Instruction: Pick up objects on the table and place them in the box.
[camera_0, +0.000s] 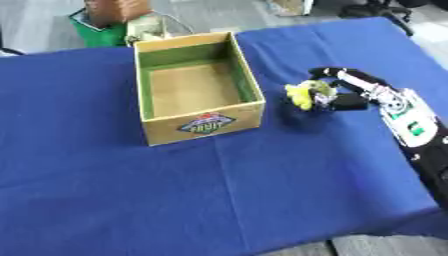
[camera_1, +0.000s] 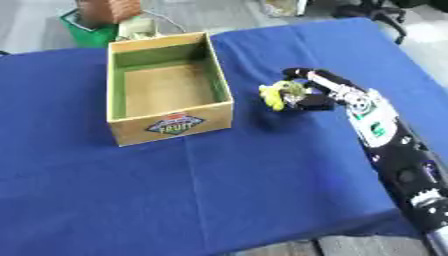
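Looking from the table's near edge, we see wide bare blue cloth. Farther back, our right hand curls around a yellow object, just right of the open box, apart from its wall.

This looks like a lab or office room where robots get tested. A table with a plain blue cloth fills most of the view, and the floor past it, at twelve o'clock, is smooth and grey. At one o'clock stand the black legs of an office chair. At eleven o'clock a green bin sits on the floor with a brown thing in it. A cardboard fruit box rests on the cloth, like something set out for practice.
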